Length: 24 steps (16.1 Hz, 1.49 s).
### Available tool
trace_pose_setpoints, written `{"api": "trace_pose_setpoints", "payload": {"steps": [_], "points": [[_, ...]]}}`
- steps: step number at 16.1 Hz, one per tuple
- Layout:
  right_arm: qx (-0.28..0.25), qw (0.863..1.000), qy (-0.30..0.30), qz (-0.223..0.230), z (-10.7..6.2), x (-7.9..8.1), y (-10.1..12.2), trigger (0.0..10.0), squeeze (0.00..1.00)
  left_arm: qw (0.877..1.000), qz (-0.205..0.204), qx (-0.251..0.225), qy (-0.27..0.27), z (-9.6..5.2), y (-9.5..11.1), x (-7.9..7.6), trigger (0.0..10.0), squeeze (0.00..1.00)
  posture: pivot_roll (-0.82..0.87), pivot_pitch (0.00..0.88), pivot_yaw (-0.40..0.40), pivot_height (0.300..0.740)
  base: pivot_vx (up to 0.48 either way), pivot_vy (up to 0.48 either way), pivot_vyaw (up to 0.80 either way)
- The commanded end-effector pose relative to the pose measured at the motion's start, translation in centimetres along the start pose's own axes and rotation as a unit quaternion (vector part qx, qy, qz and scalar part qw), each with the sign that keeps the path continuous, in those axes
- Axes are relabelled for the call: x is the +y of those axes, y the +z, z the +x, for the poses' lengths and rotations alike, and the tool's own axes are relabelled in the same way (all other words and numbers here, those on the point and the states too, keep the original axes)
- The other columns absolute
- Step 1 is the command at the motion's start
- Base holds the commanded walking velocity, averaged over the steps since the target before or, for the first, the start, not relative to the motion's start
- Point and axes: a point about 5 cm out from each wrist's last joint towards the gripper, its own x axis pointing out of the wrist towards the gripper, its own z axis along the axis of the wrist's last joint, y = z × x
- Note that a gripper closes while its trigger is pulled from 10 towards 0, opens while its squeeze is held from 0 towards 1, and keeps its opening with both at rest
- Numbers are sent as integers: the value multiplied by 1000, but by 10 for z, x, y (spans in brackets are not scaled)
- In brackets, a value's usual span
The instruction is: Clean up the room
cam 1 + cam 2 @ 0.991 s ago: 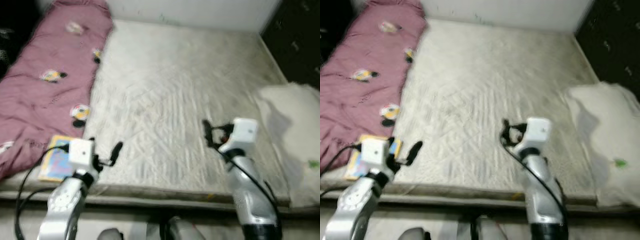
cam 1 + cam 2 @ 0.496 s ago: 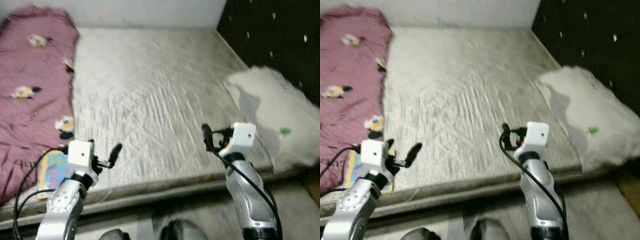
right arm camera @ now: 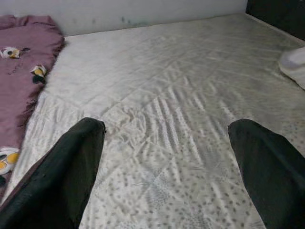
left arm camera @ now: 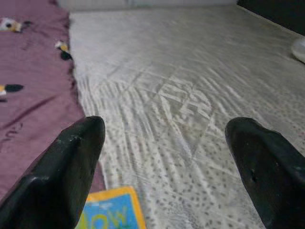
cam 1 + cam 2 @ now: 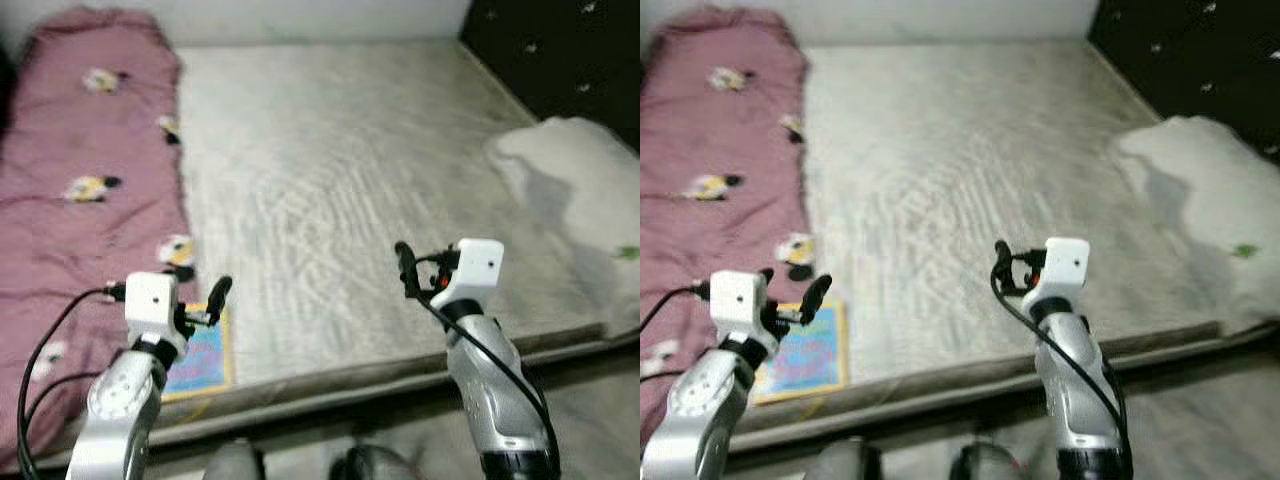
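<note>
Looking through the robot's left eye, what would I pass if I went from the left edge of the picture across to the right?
Pink blanket → left gripper, above a colourful book → bare mattress → right gripper → white pillow at the right edge.

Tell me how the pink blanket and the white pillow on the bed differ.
The pink blanket is mauve with small cartoon prints; the white pillow is plain off-white apart from one small green mark. The blanket runs long down the robot's left side of the mattress, while the pillow is a shorter, puffy lump at the right edge. A colourful book lies beside the blanket's near end; nothing lies beside the pillow. Both rest on the mattress.
</note>
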Motion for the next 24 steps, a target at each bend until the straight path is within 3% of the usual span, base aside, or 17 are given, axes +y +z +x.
{"api": "trace_pose_setpoints", "payload": {"steps": [1, 6, 12, 24], "points": [[9, 1000, -20, -10, -4, -8, -4, 10000, 0, 1000, 4, 2, -1, -1, -1, -4, 10000, 0, 26, 114, -51, 740, 0, 0, 0], [-1, 999, -1, -36, -3, -2, -3, 10000, 0, 1000, 6, -3, 26, 0, 0, 1, 10000, 0, 26, 115, -51, 740, 0, 0, 0], [-4, 1000, 7, -24, -4, 1, -3, 10000, 0, 1000, 1, -1, 27, 0, -1, 1, 10000, 0, 30, 118, -49, 740, 0, 0, 800], [-5, 1000, -18, -17, -2, -2, -6, 10000, 0, 1000, 0, -6, 20, 2, 0, 1, 10000, 0, 33, 110, -46, 740, 0, 466, 0]]}}
